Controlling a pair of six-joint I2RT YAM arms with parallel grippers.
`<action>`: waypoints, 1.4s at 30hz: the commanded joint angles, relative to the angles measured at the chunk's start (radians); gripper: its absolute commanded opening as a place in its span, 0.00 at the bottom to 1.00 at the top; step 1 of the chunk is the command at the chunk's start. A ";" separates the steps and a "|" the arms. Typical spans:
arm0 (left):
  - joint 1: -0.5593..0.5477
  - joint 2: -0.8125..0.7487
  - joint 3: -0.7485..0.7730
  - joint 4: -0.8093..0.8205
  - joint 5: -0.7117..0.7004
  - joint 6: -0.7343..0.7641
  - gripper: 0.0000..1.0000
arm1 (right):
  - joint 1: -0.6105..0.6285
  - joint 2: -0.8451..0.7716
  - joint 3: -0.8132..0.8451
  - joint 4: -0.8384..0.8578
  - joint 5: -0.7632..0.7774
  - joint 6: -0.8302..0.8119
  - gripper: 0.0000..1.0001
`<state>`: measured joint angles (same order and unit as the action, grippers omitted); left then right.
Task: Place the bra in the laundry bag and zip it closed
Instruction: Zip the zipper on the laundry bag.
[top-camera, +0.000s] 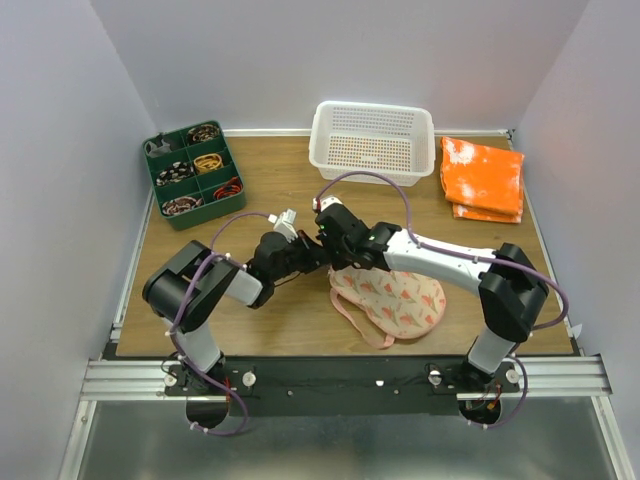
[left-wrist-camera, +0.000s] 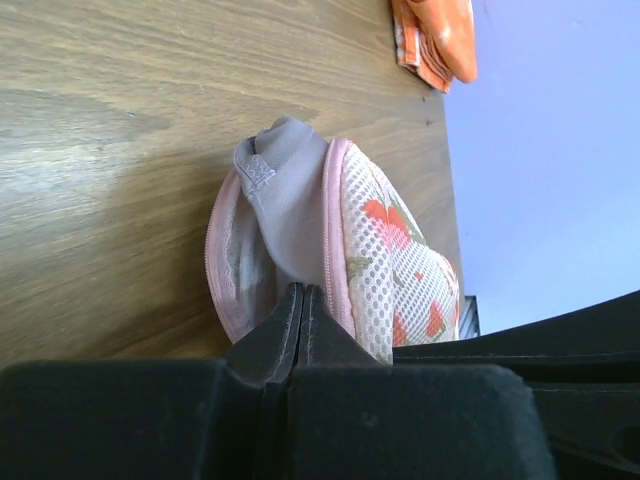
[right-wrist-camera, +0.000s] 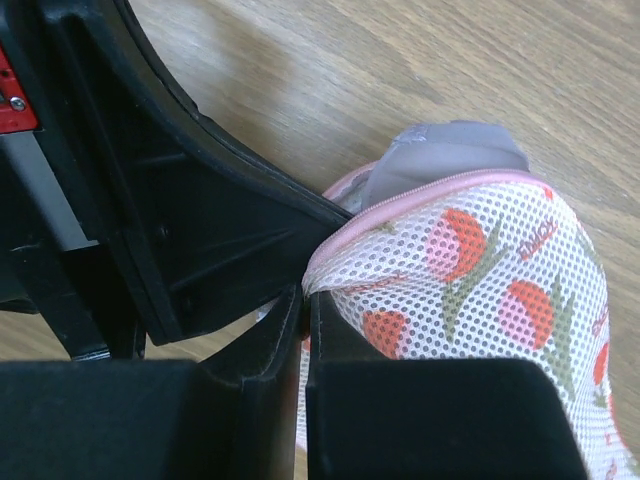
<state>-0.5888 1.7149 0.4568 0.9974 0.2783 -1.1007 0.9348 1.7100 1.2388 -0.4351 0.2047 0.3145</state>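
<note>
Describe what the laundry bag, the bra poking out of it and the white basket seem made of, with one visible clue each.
The laundry bag: white open mesh fabric, probably synthetic; the tiny holes show. The bra: smooth matte taupe fabric with a stitched edge, likely stretchy. The basket: rigid white plastic, judging by its perforated walls.

Bright, even light
Soft shadows on the desk (left-wrist-camera: 90, 150), a pale sheen across its grain; wrist views blur up close.
</note>
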 joint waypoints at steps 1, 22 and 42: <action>-0.034 0.084 0.037 0.209 0.134 -0.068 0.00 | 0.006 0.027 0.042 0.076 -0.010 0.024 0.14; -0.085 0.272 -0.055 0.676 0.220 -0.199 0.00 | -0.033 -0.044 0.068 0.084 -0.024 0.086 0.14; -0.083 0.147 -0.050 0.665 0.145 -0.145 0.00 | -0.037 -0.111 -0.097 0.174 -0.280 0.336 0.15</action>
<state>-0.6617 1.9011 0.3965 1.3281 0.4160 -1.2713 0.8925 1.6394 1.1793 -0.3477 0.0212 0.5579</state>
